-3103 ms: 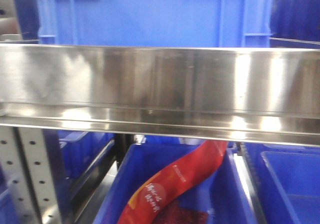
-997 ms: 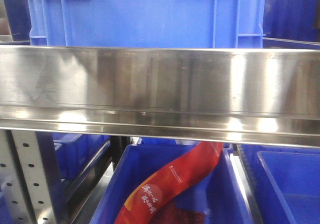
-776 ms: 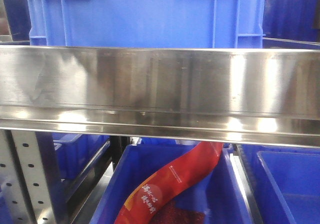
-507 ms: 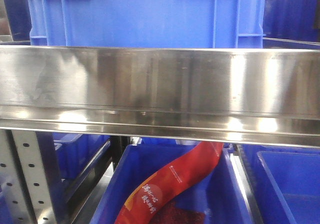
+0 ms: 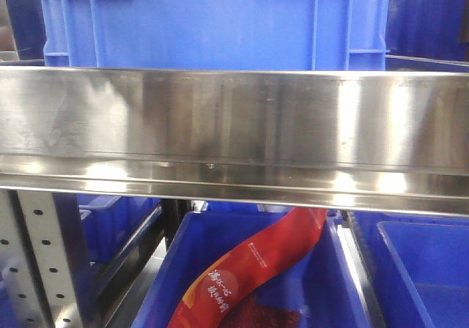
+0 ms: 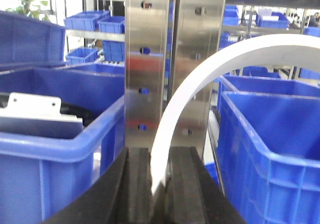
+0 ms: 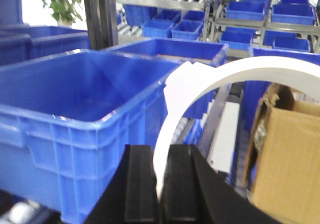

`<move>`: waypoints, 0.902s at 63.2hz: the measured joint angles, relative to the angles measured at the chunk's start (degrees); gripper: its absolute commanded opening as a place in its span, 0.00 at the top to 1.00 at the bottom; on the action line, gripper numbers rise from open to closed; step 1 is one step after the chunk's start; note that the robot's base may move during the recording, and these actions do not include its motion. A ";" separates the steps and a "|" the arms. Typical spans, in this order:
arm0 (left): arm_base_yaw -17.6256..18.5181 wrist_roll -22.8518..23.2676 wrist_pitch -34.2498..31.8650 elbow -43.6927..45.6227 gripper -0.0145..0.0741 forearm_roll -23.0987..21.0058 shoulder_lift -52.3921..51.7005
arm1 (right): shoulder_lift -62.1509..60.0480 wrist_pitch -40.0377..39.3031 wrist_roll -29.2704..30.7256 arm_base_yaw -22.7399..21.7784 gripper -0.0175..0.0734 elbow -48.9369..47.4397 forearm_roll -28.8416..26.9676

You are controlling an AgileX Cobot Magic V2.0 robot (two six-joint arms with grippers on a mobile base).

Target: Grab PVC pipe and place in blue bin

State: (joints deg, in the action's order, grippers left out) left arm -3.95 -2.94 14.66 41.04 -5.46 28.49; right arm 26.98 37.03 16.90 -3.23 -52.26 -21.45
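Left gripper (image 6: 159, 184), wrist view: two black fingers (image 6: 137, 184) point forward, side by side, closed on nothing. Right gripper (image 7: 160, 184), wrist view: same pose, its fingers (image 7: 137, 184) also closed on nothing.

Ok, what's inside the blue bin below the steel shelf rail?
A long red printed packet leans across the blue bin, over something dark red. The steel shelf rail leaves the bin's back rim in view.
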 measured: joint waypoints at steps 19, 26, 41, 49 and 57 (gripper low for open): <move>0.00 0.00 -3.20 0.00 0.96 -1.06 0.36 | 0.91 -3.42 0.00 0.00 0.99 -0.22 -1.66; 0.12 0.00 -3.05 1.55 0.96 -1.17 2.25 | 3.90 -2.08 0.14 0.00 0.99 -2.39 -3.98; 6.71 0.00 -3.05 7.26 0.96 -1.29 8.32 | 11.84 -0.15 3.79 0.00 0.99 -10.05 -9.94; 11.99 0.00 -3.53 10.42 0.96 -1.07 13.06 | 17.21 1.88 7.67 0.00 0.99 -14.21 -14.82; 16.62 0.00 -4.53 13.91 0.96 1.13 18.50 | 21.98 3.40 11.90 0.00 0.99 -17.12 -19.82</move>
State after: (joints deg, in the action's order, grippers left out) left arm 12.67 -2.94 10.13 54.95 -4.32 46.99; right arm 48.97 40.43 28.80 -3.23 -69.38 -41.28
